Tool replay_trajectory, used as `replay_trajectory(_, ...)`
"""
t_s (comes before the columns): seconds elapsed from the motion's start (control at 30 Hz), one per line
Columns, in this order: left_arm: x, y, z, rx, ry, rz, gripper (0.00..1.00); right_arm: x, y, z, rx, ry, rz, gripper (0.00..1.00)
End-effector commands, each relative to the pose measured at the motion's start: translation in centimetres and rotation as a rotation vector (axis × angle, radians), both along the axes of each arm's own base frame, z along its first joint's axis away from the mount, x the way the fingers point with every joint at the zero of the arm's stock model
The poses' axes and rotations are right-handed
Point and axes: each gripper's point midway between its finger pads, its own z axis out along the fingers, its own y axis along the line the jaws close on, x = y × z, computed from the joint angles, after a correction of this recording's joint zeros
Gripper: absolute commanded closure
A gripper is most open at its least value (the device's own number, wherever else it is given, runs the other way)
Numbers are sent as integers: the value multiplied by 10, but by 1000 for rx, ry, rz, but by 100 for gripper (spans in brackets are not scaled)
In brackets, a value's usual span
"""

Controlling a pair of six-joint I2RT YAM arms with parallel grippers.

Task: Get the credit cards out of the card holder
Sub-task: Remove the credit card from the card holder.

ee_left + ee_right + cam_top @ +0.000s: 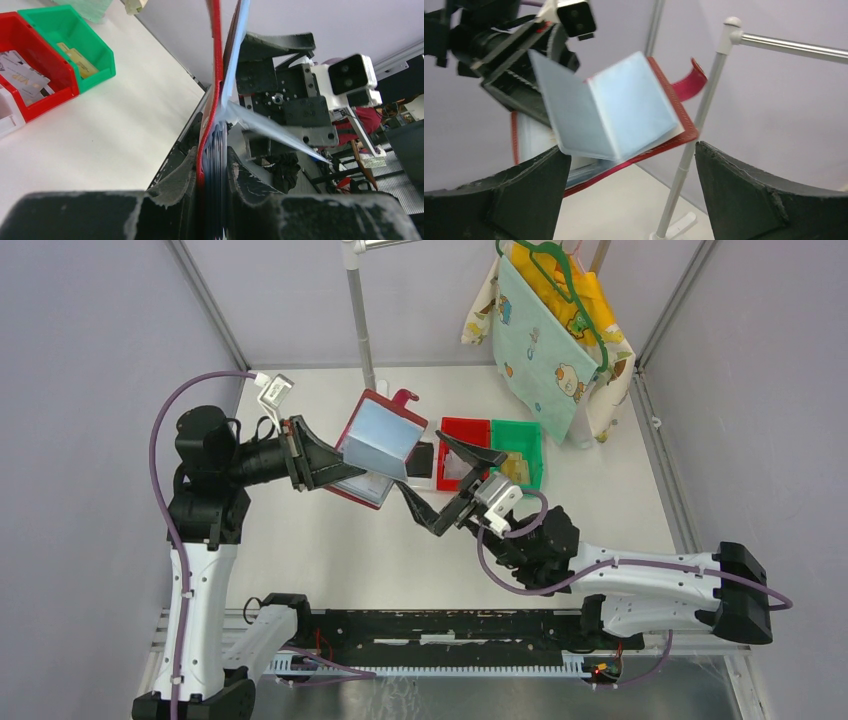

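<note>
Standing wide apart and empty, the right gripper (629, 150) faces the card holder (385, 435), just beside its open clear sleeves. The left gripper (212, 177) pinches the holder's red cover and sleeve stack in a narrow grip, holding it tilted above the table (330, 540). Beyond, a red bin (465, 427) holds silvery cards. The green bin (530, 435) against it holds golden-yellow credit cards (515, 468). A metal stand (360, 320) and a hanging bag (545, 350) are farthest back.

text: "VIP" | on: grey card (24, 76) | where: red bin (59, 75) | other text: none legible
</note>
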Motion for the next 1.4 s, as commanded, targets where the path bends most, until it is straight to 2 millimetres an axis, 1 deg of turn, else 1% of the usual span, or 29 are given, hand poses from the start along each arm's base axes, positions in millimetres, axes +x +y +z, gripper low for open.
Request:
replay_trajectory(0.0, -20, -2, 19, -13, -74, -73, 98, 20, -26, 18, 164, 109, -100, 2)
replay_trajectory(0.17, -28, -2, 21, -3, -125, -107, 98, 15, -24, 20, 206, 150, -25, 2)
replay_trajectory(0.3, -37, -2, 20, 13, -182, -151, 97, 9, -26, 33, 261, 165, 70, 2)
replay_trajectory(0.37, -40, -2, 17, 22, -187, -169, 97, 1, -24, 42, 277, 154, 150, 2)
replay_trajectory(0.43, -41, -1, 15, 30, -198, -178, 97, -10, -18, 49, 270, 138, 258, 2)
replay_trajectory(0.53, -45, -1, 14, 37, -214, -193, 97, -21, -13, 54, 282, 155, 392, 2)
replay_trajectory(0.67, -49, -1, 16, 40, -247, -206, 96, -29, -7, 56, 278, 178, 520, 3)
replay_trajectory(0.8, -53, -1, 18, 45, -279, -212, 96, -41, 2, 56, 220, 178, 642, 9)
replay_trajectory(0.87, -55, 0, 17, 53, -288, -213, 96, -46, 8, 54, 180, 179, 679, 11)
replay_trajectory(1.0, -54, 0, 14, 61, -292, -211, 96, -54, 20, 49, 89, 180, 733, 17)
replay_trajectory(1.07, -53, 0, 12, 66, -294, -212, 95, -57, 28, 44, 25, 185, 753, 19)
replay_trajectory(1.13, -53, 0, 12, 69, -299, -212, 95, -53, 36, 41, -26, 204, 744, 22)
replay_trajectory(1.17, -53, 1, 12, 74, -307, -212, 95, -51, 39, 39, -45, 217, 735, 26)
replay_trajectory(1.23, -52, 1, 10, 87, -319, -203, 95, -47, 42, 39, -67, 232, 720, 38)
replay_trajectory(1.33, -51, 2, 5, 109, -334, -195, 95, -37, 49, 34, -103, 280, 688, 66)
replay_trajectory(1.37, -51, 3, 4, 114, -337, -194, 95, -34, 50, 34, -108, 294, 679, 72)
